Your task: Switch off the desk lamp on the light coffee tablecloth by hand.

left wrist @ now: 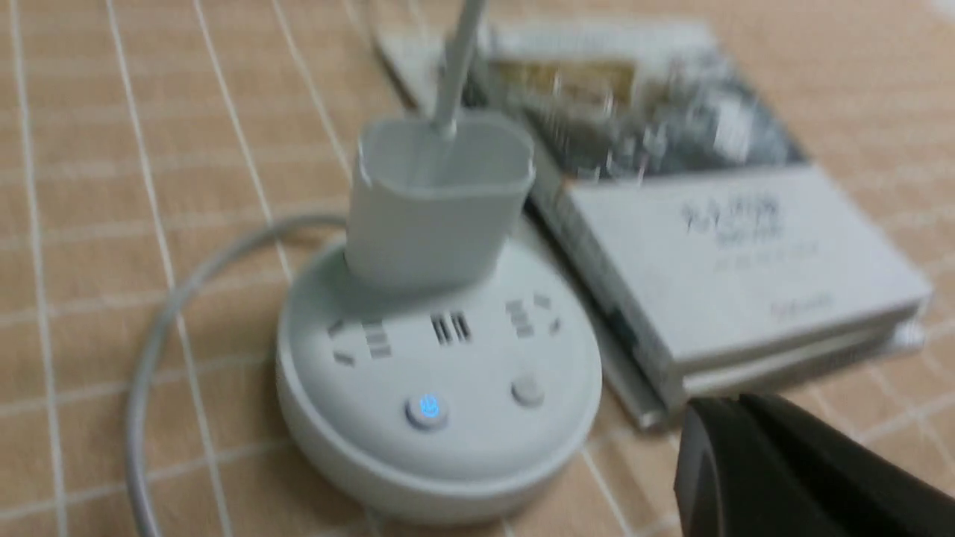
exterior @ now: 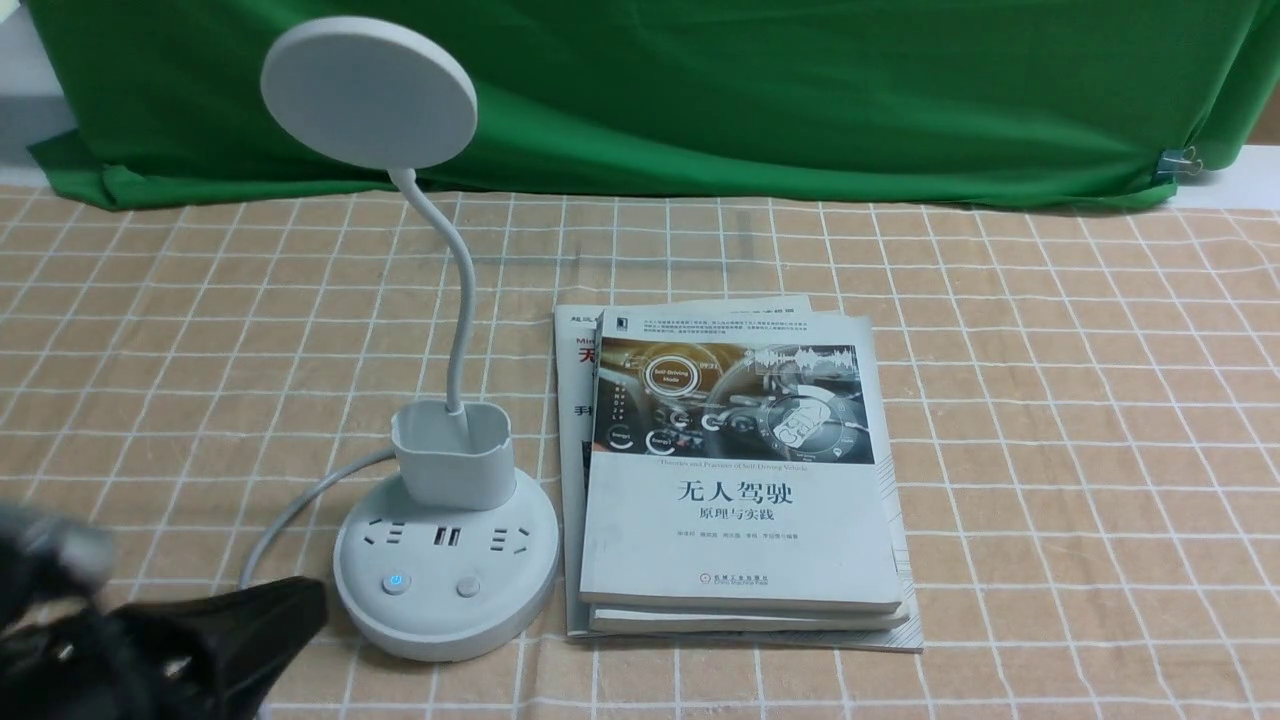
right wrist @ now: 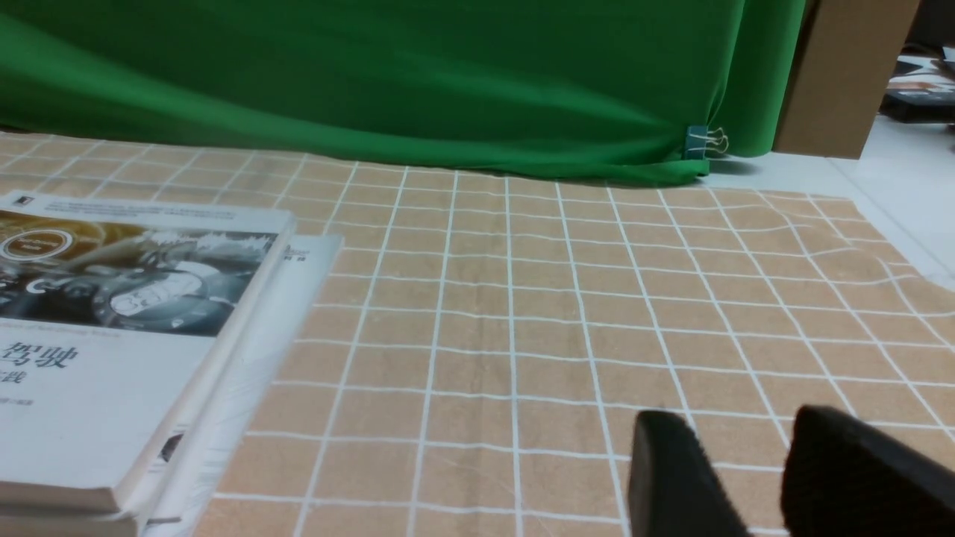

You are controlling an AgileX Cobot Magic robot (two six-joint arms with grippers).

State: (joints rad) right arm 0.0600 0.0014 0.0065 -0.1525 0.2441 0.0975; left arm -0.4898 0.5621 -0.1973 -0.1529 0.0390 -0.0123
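Fingers of the left gripper (left wrist: 735, 409) are drawn together with nothing between them; those of the right gripper (right wrist: 731, 429) stand a little apart, likewise holding nothing. Clock directions follow the front view, with twelve toward the green backdrop (exterior: 800, 100). The desk lamp (exterior: 440, 560) stands upright on the tan tablecloth (exterior: 1050, 450), at nine o'clock from the books (exterior: 740, 540). The left gripper lies near its base, at about eight o'clock, and appears apart from it. On the base, the lit button (exterior: 397, 582) sits toward seven o'clock and glows blue; the plain button (exterior: 468, 587) sits toward five. The job appears to be at its retreat, with the press already made. No grasp should have been needed: closed fingertips set squarely over the lit button, then a short, gentle downward push. The base looks broad, hard and smooth, fairly steady under a vertical push but apt to slide under a slanted one. The bendy neck (exterior: 463, 300) would probably sway, and the thin round head (exterior: 370, 92) looks light and easily knocked; neither is a place to take hold.
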